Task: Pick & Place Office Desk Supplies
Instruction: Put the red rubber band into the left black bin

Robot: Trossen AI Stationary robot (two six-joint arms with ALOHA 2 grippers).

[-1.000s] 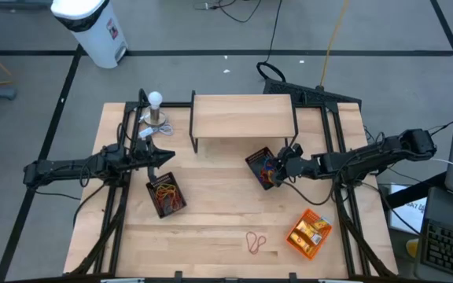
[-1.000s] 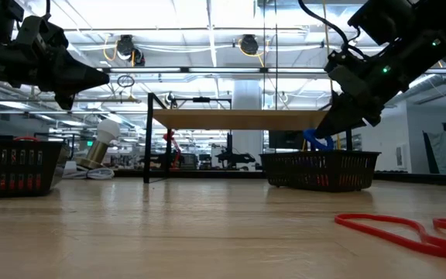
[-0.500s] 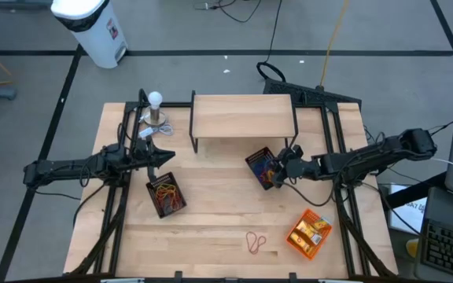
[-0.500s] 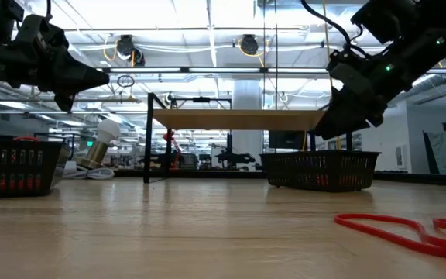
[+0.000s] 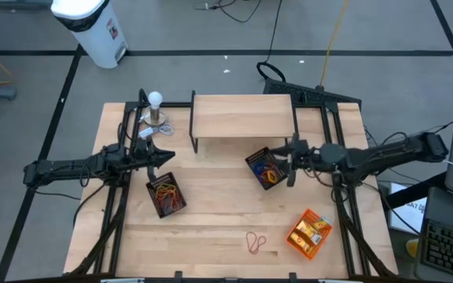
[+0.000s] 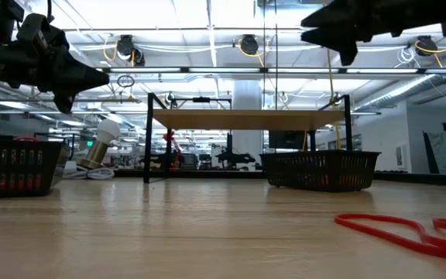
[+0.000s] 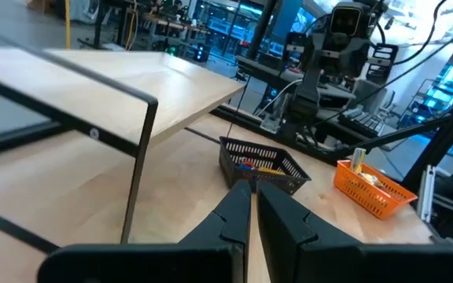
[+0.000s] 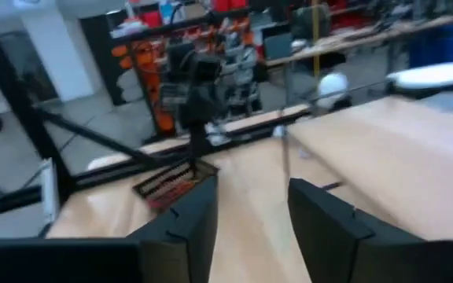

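A red rubber-band loop lies flat on the table near its near edge. Yellow-and-white packets sit in the orange tray. Two black mesh trays hold coloured bands: the left one and the right one. My right gripper hovers open and level, high beside the right tray's right side. My left gripper is shut, in the air just beyond the left tray's far end.
A low wooden shelf on black legs stands at the table's far middle. A small lamp with a white bulb sits at the far left. Bare tabletop lies between the two mesh trays and around the red loop.
My right gripper has risen from over the right mesh tray and tipped from slanting down to level, shifting slightly toward the table's right edge. A blue loop that hung below it a second ago no longer shows there.
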